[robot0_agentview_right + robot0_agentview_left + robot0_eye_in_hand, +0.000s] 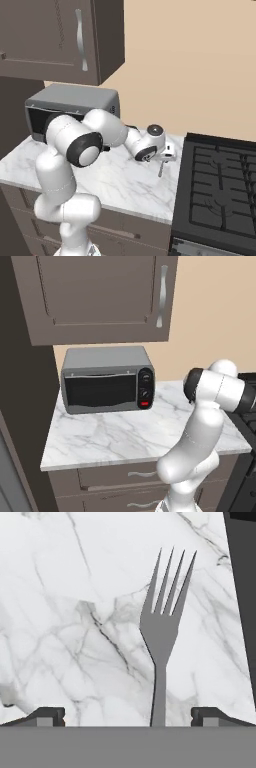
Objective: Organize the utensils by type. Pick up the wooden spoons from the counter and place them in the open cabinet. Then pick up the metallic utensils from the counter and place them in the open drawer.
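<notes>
A grey metal fork lies on the white marble counter, tines pointing away from the hand. My gripper is open, its fingertips spread wide on either side of the fork's handle without touching it. In the right base view the gripper hangs low over the counter near its right end, and the fork is just below it. The wooden spoons and the open drawer are out of view.
A grey toaster oven stands at the back left of the counter. A black stove borders the counter's right edge, close to the fork. A shut upper cabinet hangs above, and shut drawer fronts sit below.
</notes>
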You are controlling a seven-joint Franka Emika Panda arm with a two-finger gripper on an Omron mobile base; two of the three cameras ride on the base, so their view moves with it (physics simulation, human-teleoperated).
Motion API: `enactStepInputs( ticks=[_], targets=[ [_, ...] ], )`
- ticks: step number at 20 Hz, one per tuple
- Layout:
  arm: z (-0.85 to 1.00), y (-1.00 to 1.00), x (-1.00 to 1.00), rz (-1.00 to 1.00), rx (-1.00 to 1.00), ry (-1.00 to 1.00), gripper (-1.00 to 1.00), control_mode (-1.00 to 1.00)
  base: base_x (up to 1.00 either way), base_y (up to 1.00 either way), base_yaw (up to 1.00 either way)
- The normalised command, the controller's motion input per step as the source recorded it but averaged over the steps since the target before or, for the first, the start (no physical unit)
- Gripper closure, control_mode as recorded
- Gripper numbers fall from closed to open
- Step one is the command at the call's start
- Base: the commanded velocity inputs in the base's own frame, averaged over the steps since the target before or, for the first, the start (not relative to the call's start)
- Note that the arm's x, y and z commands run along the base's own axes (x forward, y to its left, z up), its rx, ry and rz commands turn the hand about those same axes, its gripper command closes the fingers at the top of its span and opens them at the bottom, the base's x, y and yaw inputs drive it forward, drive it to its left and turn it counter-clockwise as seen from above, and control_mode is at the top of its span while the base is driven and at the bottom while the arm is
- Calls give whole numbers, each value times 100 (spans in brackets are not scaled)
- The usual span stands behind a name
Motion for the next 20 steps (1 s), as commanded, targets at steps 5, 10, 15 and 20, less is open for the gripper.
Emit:
enactStepInputs(
  ticks=[5, 10, 15, 20],
  targets=[
    [-26, -15, 40, 0, 0, 0, -100, -100, 0, 0, 0],
    [-35, -15, 4, 0, 0, 0, -100, -100, 0, 0, 0],
    [-26, -10, 12, 0, 0, 0, -100, -100, 0, 0, 0],
    [-25, -2, 17, 0, 0, 0, -100, -100, 0, 0, 0]
  ],
)
